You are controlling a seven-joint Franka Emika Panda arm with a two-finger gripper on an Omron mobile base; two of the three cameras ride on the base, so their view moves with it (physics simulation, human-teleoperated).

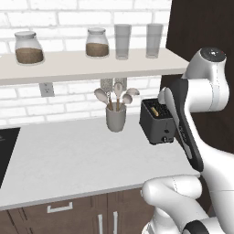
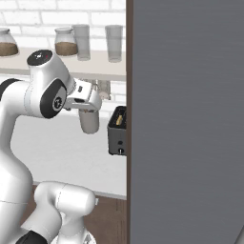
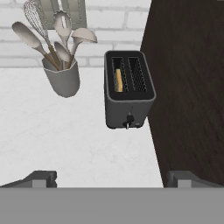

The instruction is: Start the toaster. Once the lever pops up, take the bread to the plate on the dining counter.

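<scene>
A black two-slot toaster (image 3: 129,89) stands on a pale speckled surface (image 3: 65,140), its right side set close against a tall dark brown panel (image 3: 188,87). A golden slice of bread (image 3: 118,80) sits down in the toaster's left slot, edge up. On the narrow end face nearest the camera, a small dark lever (image 3: 129,120) juts out near the bottom.

Left of the toaster, a little apart from it, is a grey crock (image 3: 65,78) holding spoons, a ladle and a whisk. On the shelf (image 1: 91,64) above the toaster are two jars and two glasses.

The white arm reaches toward the toaster. Its pincer (image 3: 111,178) hangs above the surface short of the toaster's lever face, jaws spread wide, the two fingertips (image 3: 41,178) far apart and holding nothing.

The lever appears already pressed, so waiting for it to pop up looks like the step in hand.

Risks from here, as a judgement: the lever is small and sits close to the dark panel, so a finger coming in slightly off to that side could strike the panel or slip past the lever. A push on the toaster's body could slide it along the surface. A wide swing to the left could knock the crock.
</scene>
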